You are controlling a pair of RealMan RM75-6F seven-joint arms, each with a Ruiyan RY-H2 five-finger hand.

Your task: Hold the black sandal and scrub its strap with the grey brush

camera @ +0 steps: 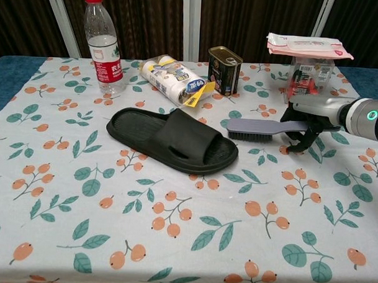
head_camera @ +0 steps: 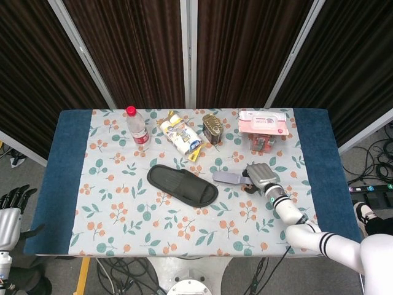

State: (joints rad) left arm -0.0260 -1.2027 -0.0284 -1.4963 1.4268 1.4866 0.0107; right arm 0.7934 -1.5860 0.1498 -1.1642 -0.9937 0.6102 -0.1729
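Your right hand (camera: 309,124) hides the brush (camera: 259,128) handle end, fingers clenched around it (brush lies crosswise, bristles toward the sandal (camera: 174,141)). Left hand (head_camera: 11,209): fingers apart, holding nothing.

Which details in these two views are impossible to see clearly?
- Right robot hand: fingers cover the grey brush handle end; a firm grip is not provable.
- Left robot hand: cut by the head view's left edge, absent from the chest view.
- Can label: too small.

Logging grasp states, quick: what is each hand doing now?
Left hand: off the table, holds nothing, fingers apart.
Right hand: grips the grey brush handle.
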